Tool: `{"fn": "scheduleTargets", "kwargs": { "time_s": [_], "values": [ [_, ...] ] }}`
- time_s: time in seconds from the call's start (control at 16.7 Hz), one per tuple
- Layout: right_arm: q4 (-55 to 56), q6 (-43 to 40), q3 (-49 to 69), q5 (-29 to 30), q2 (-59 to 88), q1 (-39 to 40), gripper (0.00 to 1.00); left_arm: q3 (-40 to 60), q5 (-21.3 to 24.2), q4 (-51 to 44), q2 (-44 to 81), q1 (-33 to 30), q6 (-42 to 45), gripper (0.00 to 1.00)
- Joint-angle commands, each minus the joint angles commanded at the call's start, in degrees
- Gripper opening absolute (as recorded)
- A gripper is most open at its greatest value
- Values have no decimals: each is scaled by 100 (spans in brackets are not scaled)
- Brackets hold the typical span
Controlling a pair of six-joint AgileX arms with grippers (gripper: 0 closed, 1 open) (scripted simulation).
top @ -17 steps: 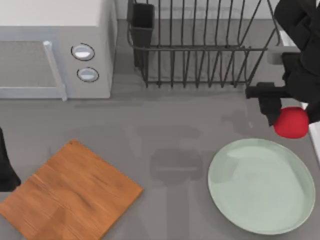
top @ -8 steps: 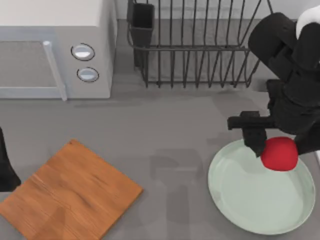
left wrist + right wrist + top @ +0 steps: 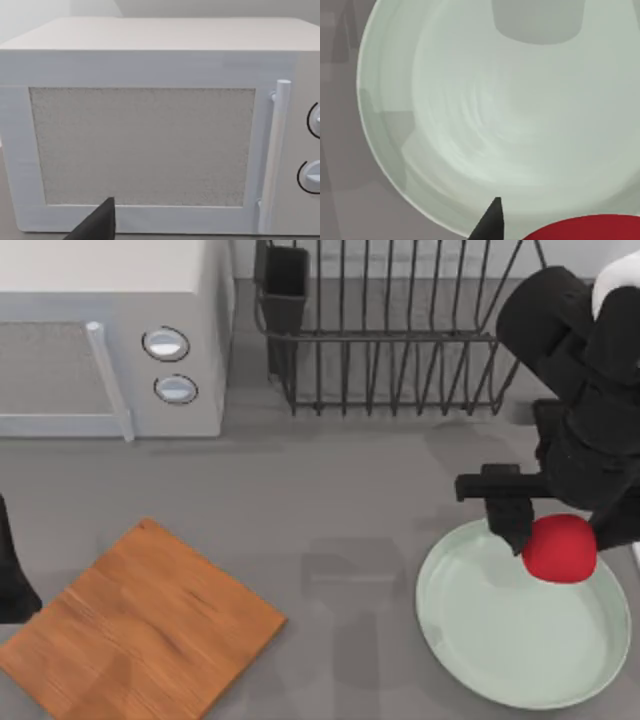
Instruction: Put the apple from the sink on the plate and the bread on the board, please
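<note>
Red and smooth, the small round apple (image 3: 560,548) sits clamped between the fingers of my right gripper (image 3: 556,540), held over the far right part of the large round mint-green plate (image 3: 500,640). From above I see the black fingers on either side of the fruit. My right wrist camera adds a closer look down: the plate's shallow rim and pale inside spread beneath, the apple's red curve (image 3: 580,229) showing at the edge beside one dark fingertip (image 3: 489,220). The square orange-brown wooden cutting board (image 3: 140,625) lies bare at the table's left, well apart from the plate. My left arm is parked at the left edge; its wrist camera faces the white microwave (image 3: 150,130), and I cannot tell how its fingers stand.
</note>
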Motion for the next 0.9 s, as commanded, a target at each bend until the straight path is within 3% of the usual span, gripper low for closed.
{"fn": "scheduleTargets", "kwargs": {
  "time_s": [0.48, 0.9],
  "values": [
    [0, 0, 0, 0, 0, 0, 98, 0, 0, 0, 0, 0, 0, 100],
    [0, 0, 0, 0, 0, 0, 100, 0, 0, 0, 0, 0, 0, 100]
  ]
}}
